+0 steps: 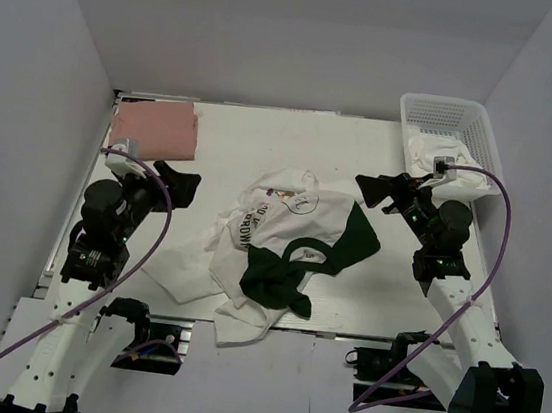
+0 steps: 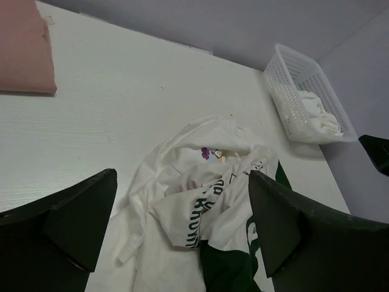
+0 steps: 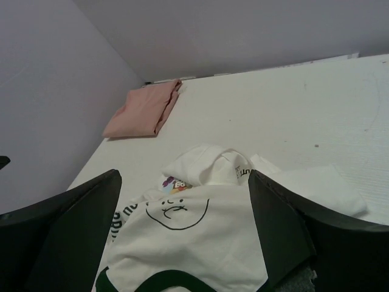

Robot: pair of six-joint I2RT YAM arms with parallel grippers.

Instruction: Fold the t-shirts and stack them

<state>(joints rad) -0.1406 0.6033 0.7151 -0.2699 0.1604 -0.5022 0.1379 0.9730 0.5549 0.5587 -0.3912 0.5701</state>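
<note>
A crumpled heap of white t-shirts, one with dark green sleeves, lies in the middle of the table; it also shows in the left wrist view and right wrist view. A folded salmon-pink t-shirt lies at the far left corner, also seen from the left wrist and right wrist. My left gripper is open and empty, left of the heap. My right gripper is open and empty, right of the heap.
A white mesh basket with white cloth inside stands at the far right corner, also in the left wrist view. Grey walls enclose the table on three sides. The heap's lower edge hangs over the near table edge.
</note>
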